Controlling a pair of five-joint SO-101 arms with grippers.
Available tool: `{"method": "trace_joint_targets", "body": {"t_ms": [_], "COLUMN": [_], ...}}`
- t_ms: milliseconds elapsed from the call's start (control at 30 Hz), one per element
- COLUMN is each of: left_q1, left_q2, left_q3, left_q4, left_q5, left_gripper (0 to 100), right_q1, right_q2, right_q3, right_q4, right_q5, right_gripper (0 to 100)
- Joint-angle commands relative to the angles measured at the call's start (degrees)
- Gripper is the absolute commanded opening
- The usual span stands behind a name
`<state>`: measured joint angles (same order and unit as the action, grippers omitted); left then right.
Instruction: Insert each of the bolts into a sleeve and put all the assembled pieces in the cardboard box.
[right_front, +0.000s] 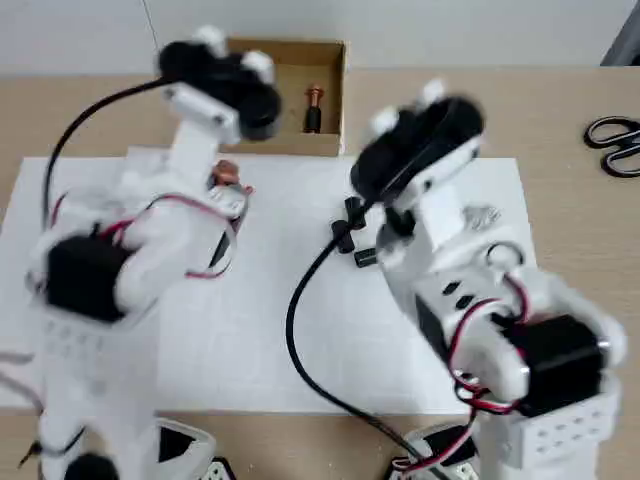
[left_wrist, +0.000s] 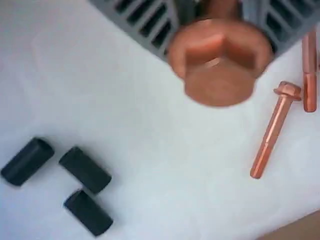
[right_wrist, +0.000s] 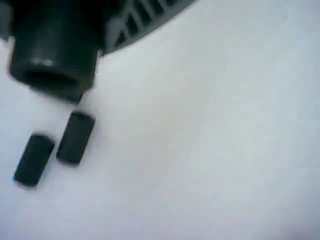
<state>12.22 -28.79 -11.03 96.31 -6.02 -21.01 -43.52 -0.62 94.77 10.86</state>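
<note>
Fingers (left_wrist: 145, 20) of your left gripper (left_wrist: 218, 12) pinch a copper bolt (left_wrist: 220, 62) by its shank, head outward. Your right gripper (right_wrist: 60, 20) clamps a black sleeve (right_wrist: 52, 60) with its bore exposed, so the pair looks ready for mating. Spare sleeves (right_wrist: 75, 137) and loose bolts (left_wrist: 270, 132) wait on the white sheet (right_front: 260, 330). At its twelve o'clock, the cardboard box (right_front: 335, 95) holds one assembled piece (right_front: 312, 108).

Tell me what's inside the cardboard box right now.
One copper bolt seated in a black sleeve lies in the right half of the cardboard box. The left arm covers the box's left part, so anything there cannot be seen.
</note>
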Motion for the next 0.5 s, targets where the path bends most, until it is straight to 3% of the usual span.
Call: {"method": "trace_joint_targets", "body": {"t_ms": [0,200,467], "left_q1": [0.6,0.7,0.7], "left_q2": [-9.0,-19.9,-30.2], "left_q3": [7.7,23.5,41.5], "left_q4": [-7.1,-22.5,-38.5], "left_q5": [5.4,18.5,27.7], "left_gripper": [1,1,1], "right_q1": [1.6,2.1,1.8], "right_q2": [-6.8,-15.4,-31.7], "right_q3": [15.3,33.8,51.6], "right_q4": [-8.3,-25.5,-42.1], "right_q5": [0.2,-0.6,-14.1], "right_gripper": [0.4,0.4,0.4]}}
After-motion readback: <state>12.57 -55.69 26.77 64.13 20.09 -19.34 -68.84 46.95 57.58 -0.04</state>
